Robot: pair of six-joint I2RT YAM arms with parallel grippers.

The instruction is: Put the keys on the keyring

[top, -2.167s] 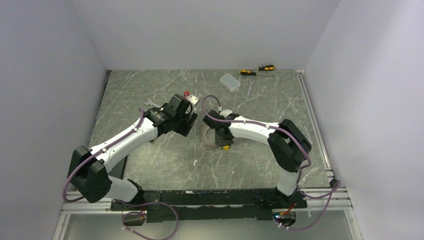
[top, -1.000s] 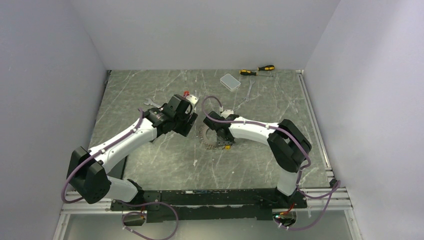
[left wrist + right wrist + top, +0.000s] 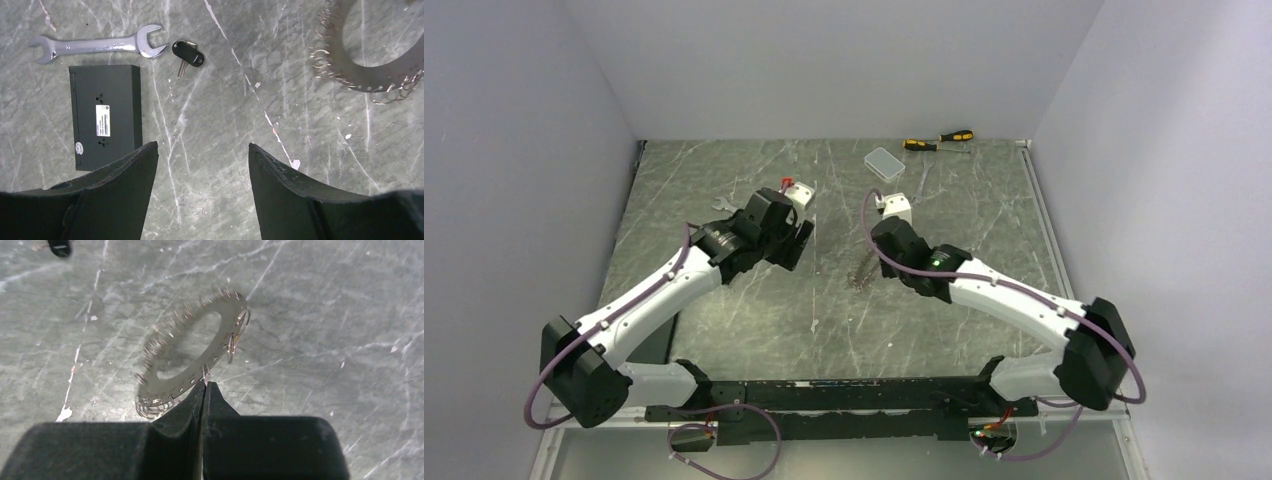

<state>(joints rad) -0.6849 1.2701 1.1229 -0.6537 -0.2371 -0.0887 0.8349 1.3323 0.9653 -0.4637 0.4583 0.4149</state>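
The keyring (image 3: 192,355) is a flat silvery loop with several small wire rings along its rim. My right gripper (image 3: 205,385) is shut on one of these small rings at the near rim and holds the loop tilted, with its shadow on the table. In the top view the keyring (image 3: 861,277) is a blur just beyond the right gripper (image 3: 871,265). My left gripper (image 3: 202,150) is open and empty above bare table. The black-headed key (image 3: 188,53) lies beside the spanner, and the keyring (image 3: 370,60) shows at the upper right. The yellow and silver-white keys are out of view.
A silver spanner (image 3: 95,45) and a flat black block (image 3: 105,117) lie left of the left gripper. A white box (image 3: 885,163) and two yellow-and-black screwdrivers (image 3: 939,142) lie at the back. White walls enclose the green marbled table (image 3: 754,320).
The right gripper has risen, with the ring pinched and tilted up. The yellow key no longer shows. The left gripper has risen slightly.
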